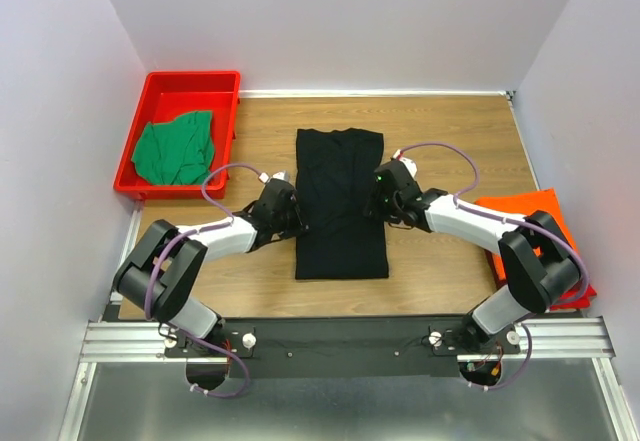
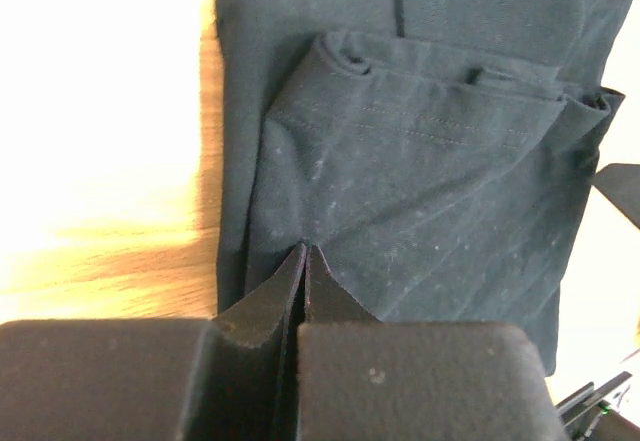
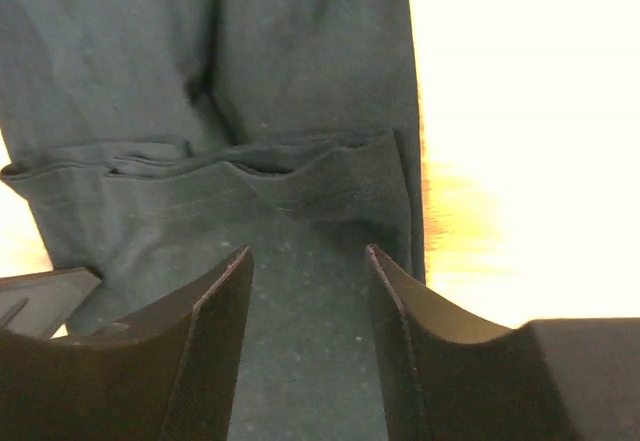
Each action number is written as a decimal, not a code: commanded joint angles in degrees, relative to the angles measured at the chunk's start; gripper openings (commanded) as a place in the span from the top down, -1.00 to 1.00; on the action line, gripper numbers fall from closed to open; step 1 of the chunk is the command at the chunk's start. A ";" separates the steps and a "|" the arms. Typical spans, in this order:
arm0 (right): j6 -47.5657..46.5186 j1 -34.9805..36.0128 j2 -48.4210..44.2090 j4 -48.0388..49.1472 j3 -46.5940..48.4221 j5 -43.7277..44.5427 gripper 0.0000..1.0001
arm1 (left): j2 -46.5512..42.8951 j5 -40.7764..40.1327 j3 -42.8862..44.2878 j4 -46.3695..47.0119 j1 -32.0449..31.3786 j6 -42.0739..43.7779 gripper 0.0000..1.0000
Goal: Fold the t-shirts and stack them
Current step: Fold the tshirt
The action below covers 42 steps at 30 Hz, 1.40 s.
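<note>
On my overhead feed the black t-shirt [image 1: 340, 201] lies flat in the middle of the counter [image 1: 440, 131], folded into a long narrow strip that runs away from the arm bases. Through the wrist cameras I can see a further layer turned back across it, its stitched hem forming a band over the cloth beneath. My left hand [image 2: 305, 253] sits at the strip's left edge with its fingers pressed together, pinching the black cloth at the left side of that turned-back layer, and the creases run in toward the tips. My right hand [image 3: 306, 251] is at the opposite, right edge, about level with the left one. Its fingers are spread apart over the black fabric with nothing gripped between them, and the hemmed band lies just beyond the tips. Farther out, the green t-shirt [image 1: 175, 149] lies crumpled in the red tray [image 1: 190, 83] at the far left corner of the counter. The orange t-shirt [image 1: 535, 206] lies flat at the right edge, partly hidden under my right arm, well apart from the black one.
</note>
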 commanded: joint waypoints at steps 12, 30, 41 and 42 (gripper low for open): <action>-3.67 0.60 0.57 -0.36 3.33 3.88 0.17 | 4.55 1.68 11.93 0.02 -1.44 7.63 0.92; -4.46 -1.34 11.21 0.26 3.51 11.80 0.17 | 10.98 -6.06 10.00 1.34 0.93 4.47 0.94; -4.11 -2.22 9.28 0.26 1.93 9.34 0.17 | 8.43 -6.85 7.98 1.16 4.63 5.79 0.94; -4.11 -2.22 9.11 0.26 1.84 9.16 0.17 | 8.43 -6.68 7.98 1.25 4.72 6.05 0.94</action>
